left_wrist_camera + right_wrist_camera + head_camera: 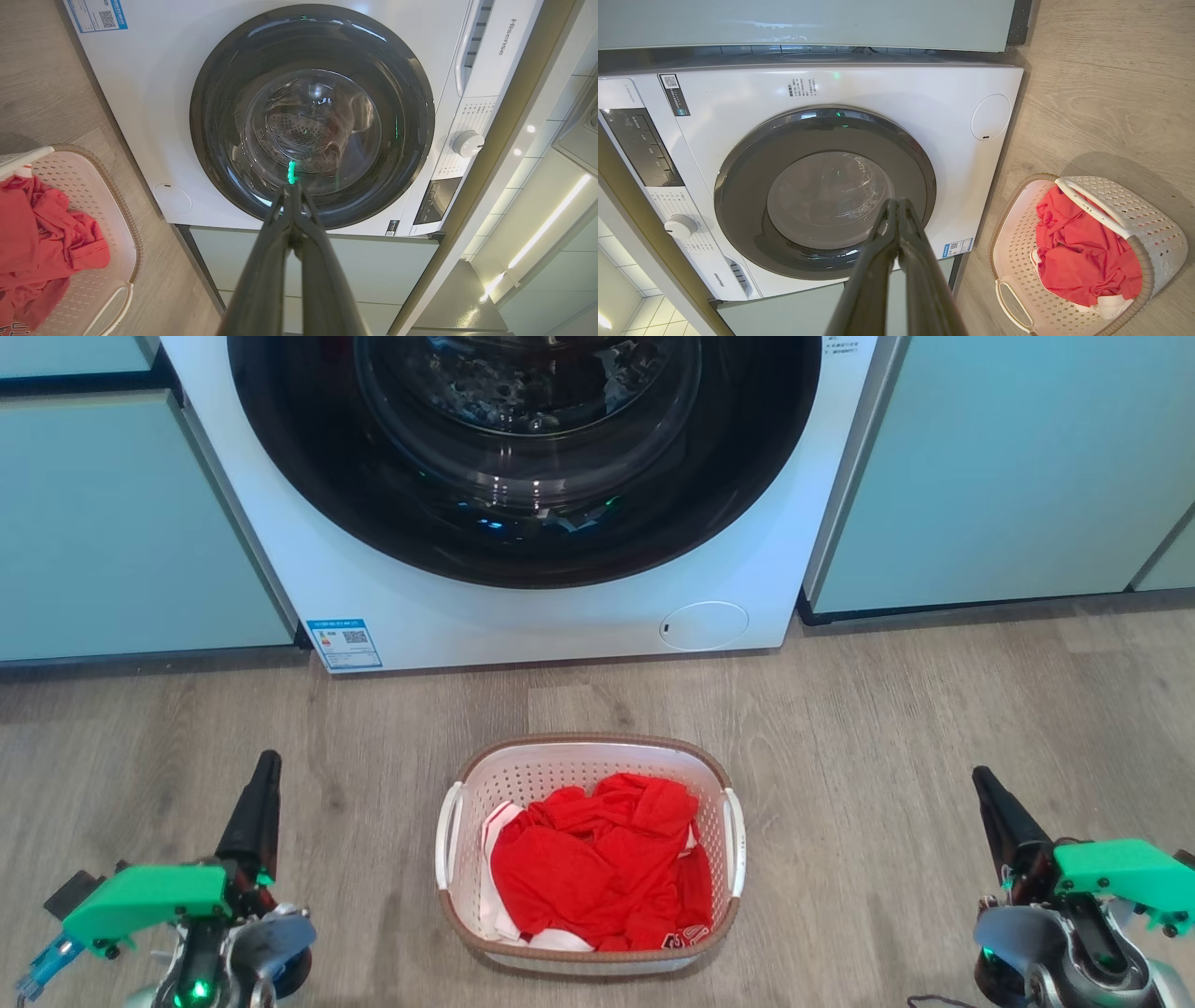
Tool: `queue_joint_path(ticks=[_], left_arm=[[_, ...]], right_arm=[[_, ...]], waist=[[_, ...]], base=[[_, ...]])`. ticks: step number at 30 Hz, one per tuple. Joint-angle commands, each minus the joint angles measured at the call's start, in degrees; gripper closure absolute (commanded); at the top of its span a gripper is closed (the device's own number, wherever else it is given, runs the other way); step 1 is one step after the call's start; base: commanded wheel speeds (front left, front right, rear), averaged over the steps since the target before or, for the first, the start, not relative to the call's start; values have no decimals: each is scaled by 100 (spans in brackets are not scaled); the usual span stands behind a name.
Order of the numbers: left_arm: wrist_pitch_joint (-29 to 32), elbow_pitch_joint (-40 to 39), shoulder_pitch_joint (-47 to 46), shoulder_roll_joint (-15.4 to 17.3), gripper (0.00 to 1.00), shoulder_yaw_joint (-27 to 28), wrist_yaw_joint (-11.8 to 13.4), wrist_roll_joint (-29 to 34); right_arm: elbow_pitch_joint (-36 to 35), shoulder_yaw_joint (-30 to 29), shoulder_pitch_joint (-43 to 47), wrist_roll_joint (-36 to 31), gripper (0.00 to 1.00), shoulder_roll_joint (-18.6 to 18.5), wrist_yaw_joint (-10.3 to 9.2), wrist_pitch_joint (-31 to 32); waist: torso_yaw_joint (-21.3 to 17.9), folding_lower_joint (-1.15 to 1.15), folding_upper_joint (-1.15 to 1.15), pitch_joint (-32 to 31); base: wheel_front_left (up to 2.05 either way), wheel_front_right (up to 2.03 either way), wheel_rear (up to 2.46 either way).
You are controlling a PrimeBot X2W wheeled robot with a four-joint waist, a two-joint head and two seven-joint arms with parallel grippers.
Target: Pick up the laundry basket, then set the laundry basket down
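Note:
The laundry basket (560, 761), white and perforated with a brown woven-look rim, stands on the wood floor in front of the washing machine, holding red and white clothes (597, 863). It also appears at the left edge of the left wrist view (100, 205) and at the lower right of the right wrist view (1148, 224). My left gripper (268, 761) hovers well left of the basket, fingers together and shut on nothing (292, 189). My right gripper (980, 777) hovers well right of it, likewise shut and empty (896, 203).
A white front-loading washing machine (448, 616) with a dark round door (523, 457) stands just behind the basket, set between pale green cabinets (112, 523). Bare wood floor (887, 709) lies on both sides of the basket.

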Motion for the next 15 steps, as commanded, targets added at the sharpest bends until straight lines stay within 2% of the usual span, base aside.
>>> queue_joint_path(ticks=[1,15], left_arm=[[37,-168,-313,37,100,190,-38,47],[49,-167,-314,27,100,205,-38,59]], right_arm=[[-203,83,-265,-31,100,-25,34,34],[-202,64,-267,-46,100,-12,34,49]], waist=[[0,0,0,0],[0,0,0,0]], base=[[0,0,0],[0,0,0]])
